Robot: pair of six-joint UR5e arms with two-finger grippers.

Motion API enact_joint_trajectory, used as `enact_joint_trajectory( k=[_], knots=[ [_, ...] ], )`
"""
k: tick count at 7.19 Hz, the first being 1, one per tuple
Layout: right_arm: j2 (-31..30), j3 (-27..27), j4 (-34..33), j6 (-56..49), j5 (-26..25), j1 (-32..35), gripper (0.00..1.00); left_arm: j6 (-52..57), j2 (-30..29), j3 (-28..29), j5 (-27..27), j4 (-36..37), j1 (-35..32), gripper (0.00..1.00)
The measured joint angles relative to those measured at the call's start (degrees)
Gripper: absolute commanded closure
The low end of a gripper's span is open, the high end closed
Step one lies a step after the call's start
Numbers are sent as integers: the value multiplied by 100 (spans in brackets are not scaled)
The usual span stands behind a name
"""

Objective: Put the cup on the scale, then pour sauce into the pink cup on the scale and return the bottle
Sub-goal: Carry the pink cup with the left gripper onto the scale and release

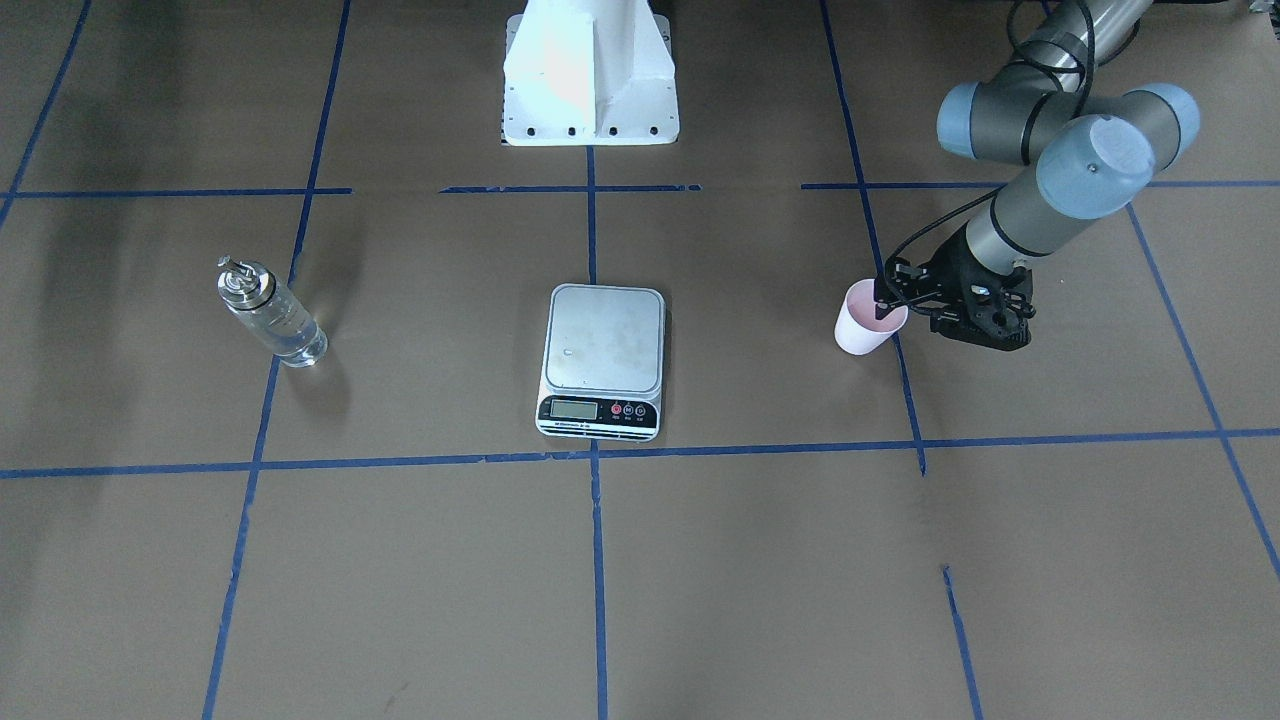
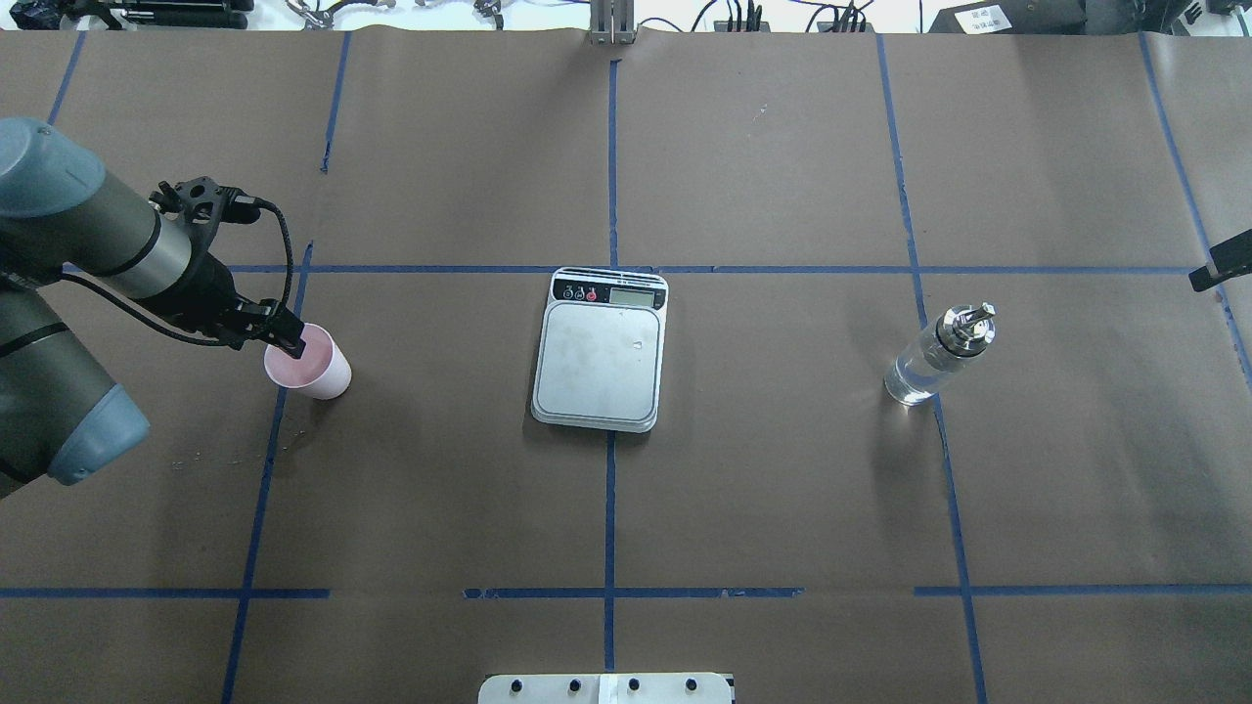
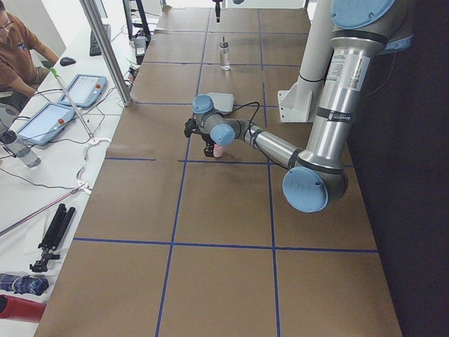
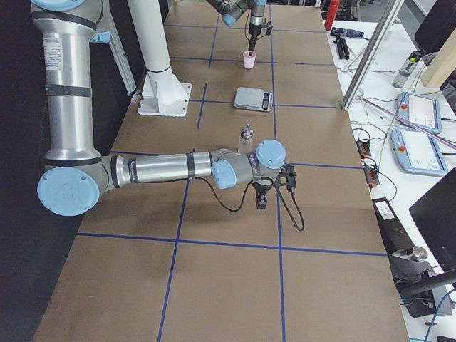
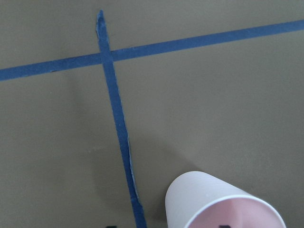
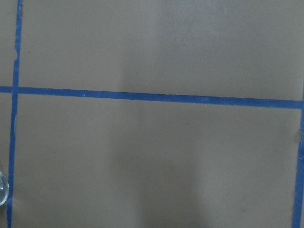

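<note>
Left gripper [image 1: 884, 303]: tips at the rim of the pink paper cup [image 1: 862, 325]. In the left wrist view one dark finger tip shows inside the cup mouth and the other outside the wall. The jaws stand apart and straddle the wall, and no pinch is seen.

Cup: mouth up on the desk [image 1: 760, 560], on the robot's left side, just beside a blue tape line [image 5: 116, 118]. It is well apart from the scale, not on it.

Kitchen scale [image 1: 603, 345]: flat at the desk centre, across the middle tape line. Its black display strip faces away from the robot.

Glass bottle [image 1: 270, 315]: upright on the robot's right side, silver cap and spout on top, well apart from the scale and just beside a tape line. Clear sauce [image 2: 910, 379] is visible through the glass; the level cannot be read.

Right gripper [image 4: 261, 201]: pointing down over the desk near the bottle, clear of it. Its fingers are apart. The right wrist view shows only brown desk, tape lines and a sliver of glass at the left edge.

White robot pedestal [image 1: 590, 75] stands behind the scale
</note>
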Motion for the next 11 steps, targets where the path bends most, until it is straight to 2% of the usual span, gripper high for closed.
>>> enact_joint_trajectory(
  k=[1, 4, 6, 7, 8, 9, 11],
  knots=[
    [-2, 1, 0, 0, -1, 0, 0, 0, -12, 22, -4, 2, 16, 100],
    [-7, -19, 0, -4, -27, -6, 0, -152, -52, -79, -24, 81, 36, 100],
    [17, -21, 6, -6, -19, -8, 0, -966, -266, -462, -118, 262, 37, 100],
    [42, -1, 10, -3, -11, -23, 0, -1573, -612, -636, -78, 485, 80, 100],
    [86, 27, 15, -1, -8, -67, 0, -2196, -1213, -715, 185, 902, 274, 100],
    [132, 53, 15, 4, -11, -123, 0, -2534, -1809, -712, 592, 1335, 577, 100],
    [171, 71, 11, 4, -3, -188, 0, -2693, -2444, -507, 1328, 1654, 1046, 100]
  ],
)
